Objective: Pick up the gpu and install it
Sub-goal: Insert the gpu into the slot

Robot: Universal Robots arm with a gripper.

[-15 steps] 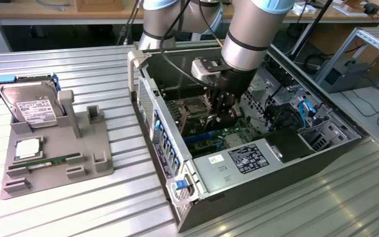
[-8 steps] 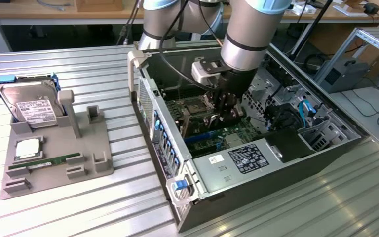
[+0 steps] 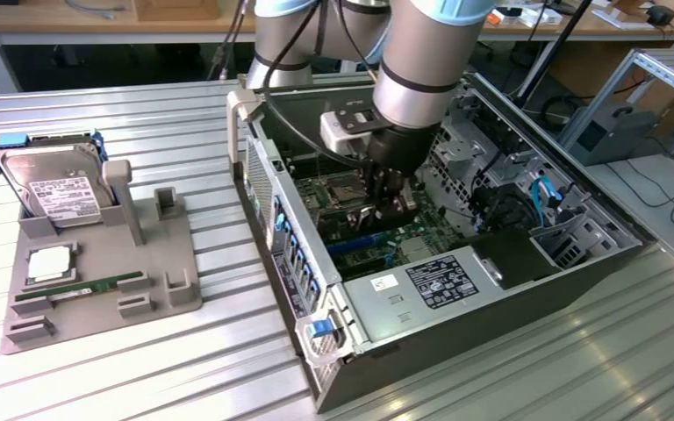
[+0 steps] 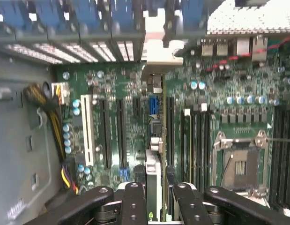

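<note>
The gpu (image 4: pixel 153 183) stands on edge over the motherboard (image 4: pixel 112 84), pinched between the two black fingers (image 4: pixel 133 201) of the gripper (image 4: pixel 155 206), which are part-way closed on it, one on each flat side. In the wrist view the card runs away from the fingers toward the pale metal bracket (image 4: pixel 161 51) at the rear wall of the case, lying in line with the long black expansion slots (image 4: pixel 120 133) and just beside them, between those slots and the empty processor socket (image 4: pixel 238 161); whether its edge is seated in a slot cannot be told. In the exterior view the gripper (image 3: pixel 386 206) reaches down into the open computer case (image 3: pixel 431 289), above the motherboard, with the power supply (image 3: pixel 437 282) near it. Outside the case, well apart, a grey fixture tray (image 3: pixel 150 263) carries a hard drive (image 3: pixel 59 189) and a RAM stick (image 3: pixel 97 285).
</note>
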